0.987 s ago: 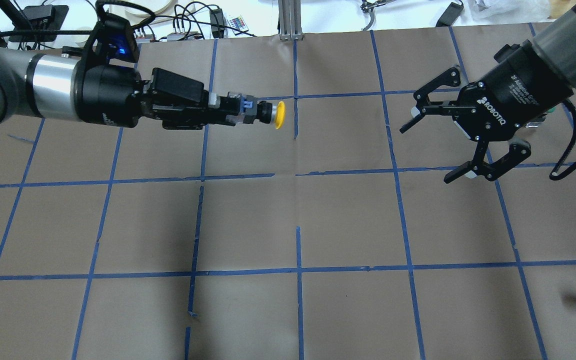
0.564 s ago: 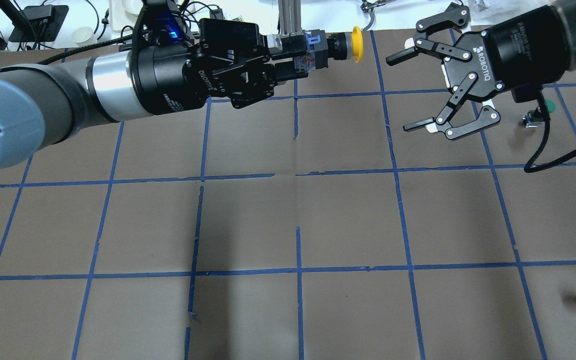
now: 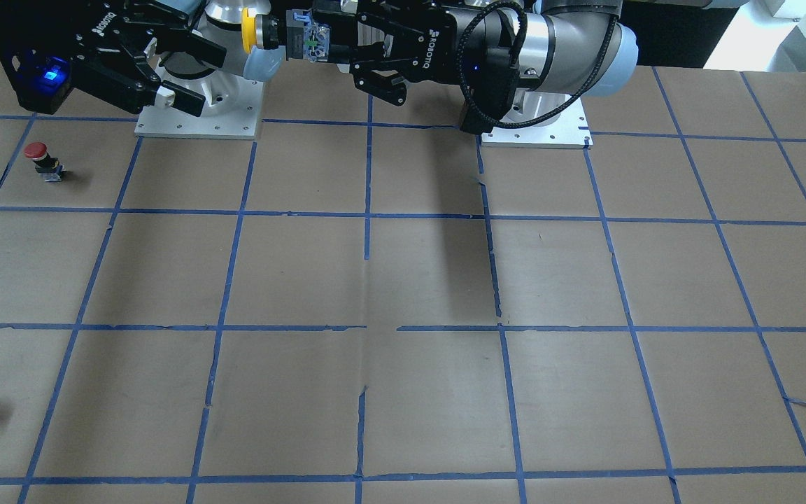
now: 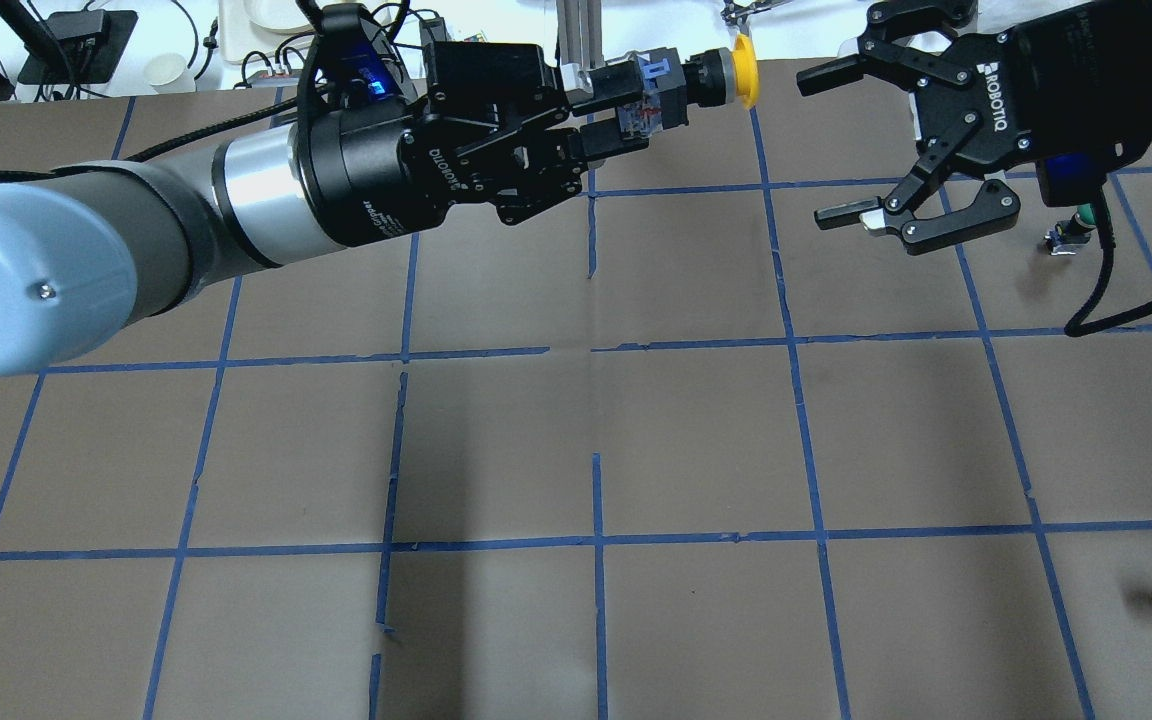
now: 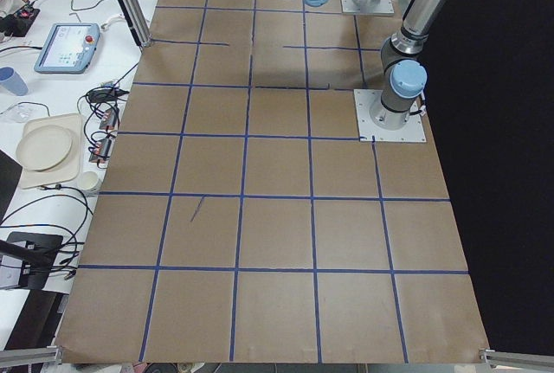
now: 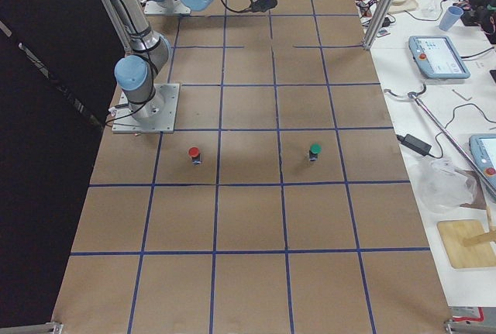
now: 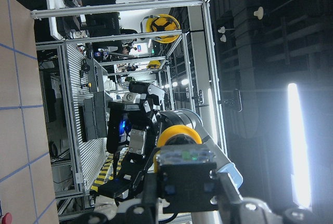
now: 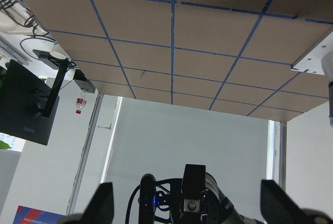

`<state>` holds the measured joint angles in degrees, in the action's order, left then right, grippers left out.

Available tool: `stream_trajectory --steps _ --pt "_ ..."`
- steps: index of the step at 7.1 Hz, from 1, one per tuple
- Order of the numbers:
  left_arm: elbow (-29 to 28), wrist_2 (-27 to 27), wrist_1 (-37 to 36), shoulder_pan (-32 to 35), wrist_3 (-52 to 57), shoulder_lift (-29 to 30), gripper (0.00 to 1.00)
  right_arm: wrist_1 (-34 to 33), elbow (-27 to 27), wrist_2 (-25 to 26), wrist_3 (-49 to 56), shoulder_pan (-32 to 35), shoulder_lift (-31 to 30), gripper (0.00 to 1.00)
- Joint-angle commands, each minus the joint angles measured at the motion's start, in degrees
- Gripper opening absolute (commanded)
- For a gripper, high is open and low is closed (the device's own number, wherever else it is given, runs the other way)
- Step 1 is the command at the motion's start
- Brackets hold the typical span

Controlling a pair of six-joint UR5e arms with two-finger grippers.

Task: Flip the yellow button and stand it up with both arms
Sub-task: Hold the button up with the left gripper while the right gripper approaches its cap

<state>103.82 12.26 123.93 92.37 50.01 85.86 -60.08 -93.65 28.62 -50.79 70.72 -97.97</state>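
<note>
Seemingly for a handover, my left gripper grips the yellow button by its body, cap facing the wide-open right gripper.

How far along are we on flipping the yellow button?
Done: the left gripper holds the yellow button aloft, lying sideways, cap toward the right gripper. In hand: the handover; the right gripper is open, apart from the cap. Left: regrasp, flip, standing it on the table.

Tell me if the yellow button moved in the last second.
Yes. In the overhead view the yellow button, in the left gripper, went from left of the aluminium post to right of it, toward the right gripper.
</note>
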Motion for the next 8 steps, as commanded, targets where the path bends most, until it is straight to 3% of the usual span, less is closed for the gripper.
stream_trajectory --steps 1,4,8 --pt "-0.5 -1.0 0.3 0.4 -0.1 -0.1 0.06 1.9 2.3 -2.8 -5.6 0.0 -0.3 1.00" --pt "-5.0 -3.8 1.3 0.4 -1.6 0.4 0.06 5.0 3.2 -3.6 -7.6 0.6 -2.7 1.00" --pt "-4.9 -3.7 1.1 0.4 -1.7 -0.1 0.06 7.2 3.2 -5.9 -9.0 1.0 -4.9 1.00"
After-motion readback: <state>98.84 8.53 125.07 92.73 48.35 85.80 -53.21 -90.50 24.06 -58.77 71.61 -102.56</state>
